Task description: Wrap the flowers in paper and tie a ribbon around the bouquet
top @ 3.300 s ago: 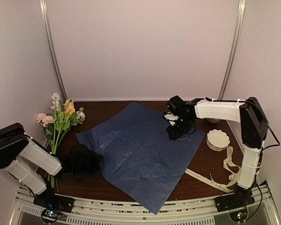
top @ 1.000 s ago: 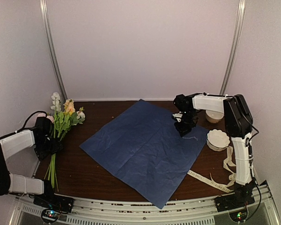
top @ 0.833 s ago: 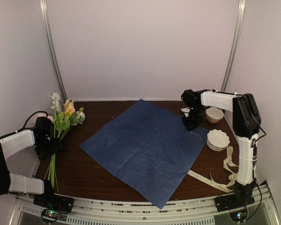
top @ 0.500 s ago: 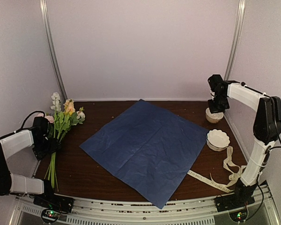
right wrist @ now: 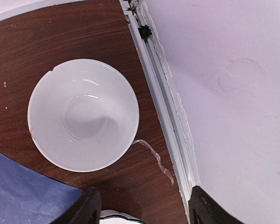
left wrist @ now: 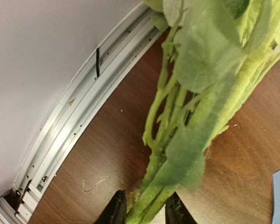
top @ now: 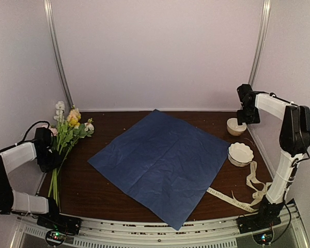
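Note:
The flowers [top: 67, 129] lie at the table's left edge, blooms toward the back. My left gripper [top: 49, 157] is closing on their green stems [left wrist: 177, 140], which fill the gap between the fingers at the bottom of the left wrist view [left wrist: 145, 212]. The dark blue paper [top: 160, 160] lies flat in the middle like a diamond. The cream ribbon [top: 248, 191] trails along the front right. My right gripper [top: 244, 116] hangs open and empty at the back right, above a small white bowl [right wrist: 84, 114]; its fingers [right wrist: 88, 205] stand wide apart.
A scalloped white bowl [top: 240, 153] sits right of the paper, and the small bowl [top: 235, 126] stands behind it. A metal rail [right wrist: 163, 107] and the white wall run close along the right. The paper's corner [right wrist: 18, 196] shows below the bowl.
My right gripper let go of the paper's right corner, rose, swung to the back right and opened. My left gripper moved to the stems and began to close, and the flowers shifted slightly.

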You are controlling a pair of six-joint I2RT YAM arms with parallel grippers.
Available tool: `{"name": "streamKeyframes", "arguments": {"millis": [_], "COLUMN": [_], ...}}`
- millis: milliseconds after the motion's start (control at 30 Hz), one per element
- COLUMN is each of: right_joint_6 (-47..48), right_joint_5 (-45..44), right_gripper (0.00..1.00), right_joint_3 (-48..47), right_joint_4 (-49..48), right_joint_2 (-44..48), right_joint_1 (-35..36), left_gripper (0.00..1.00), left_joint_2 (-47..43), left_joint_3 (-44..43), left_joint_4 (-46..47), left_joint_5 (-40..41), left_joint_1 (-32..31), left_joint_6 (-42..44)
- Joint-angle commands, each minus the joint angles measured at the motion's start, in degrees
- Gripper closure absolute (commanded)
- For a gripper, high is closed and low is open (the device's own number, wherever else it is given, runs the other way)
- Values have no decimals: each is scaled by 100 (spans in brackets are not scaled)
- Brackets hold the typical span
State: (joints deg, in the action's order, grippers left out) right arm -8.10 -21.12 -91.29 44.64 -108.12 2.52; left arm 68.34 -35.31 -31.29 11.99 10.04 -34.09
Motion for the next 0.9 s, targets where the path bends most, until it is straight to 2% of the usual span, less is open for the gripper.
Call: {"name": "streamKeyframes", "arguments": {"millis": [0, 33, 133, 233, 400, 533, 633, 733, 867], "right_joint_6": [-91, -95, -122, -108, -54, -41, -19, -16, 0], "right_joint_5": [25, 85, 236, 353, 640, 1024, 1208, 1235, 1321], "right_gripper": [26, 21, 8, 5, 7, 9, 9, 10, 10], "right_joint_3": [223, 236, 244, 239, 366, 439, 461, 439, 394], "right_joint_4": [-123, -118, -55, 15, -55, -99, -101, -92, -43], "right_joint_2": [350, 398, 446, 524, 831, 988, 1044, 1034, 1008], "right_joint_1": [35, 42, 83, 158, 336, 419, 446, 464, 492], "left_gripper": [74, 71, 48, 42, 48, 68, 77, 78, 69], "left_joint_2": [-392, -474, -665, -645, 46, 467, 544, 419, 357], "left_joint_3": [-72, -85, -114, -217, -818, -1110, -1129, -1084, -1313], "left_joint_4": [140, 114, 69, 122, 43, -50, 36, 243, 223], "left_joint_5": [26, 19, 30, 51, -148, 32, -268, -660, -620], "left_joint_1": [57, 55, 53, 55, 56, 52, 46, -119, -442], "left_joint_6": [110, 129, 225, 299, 667, 731, 849, 1068, 1385]}}
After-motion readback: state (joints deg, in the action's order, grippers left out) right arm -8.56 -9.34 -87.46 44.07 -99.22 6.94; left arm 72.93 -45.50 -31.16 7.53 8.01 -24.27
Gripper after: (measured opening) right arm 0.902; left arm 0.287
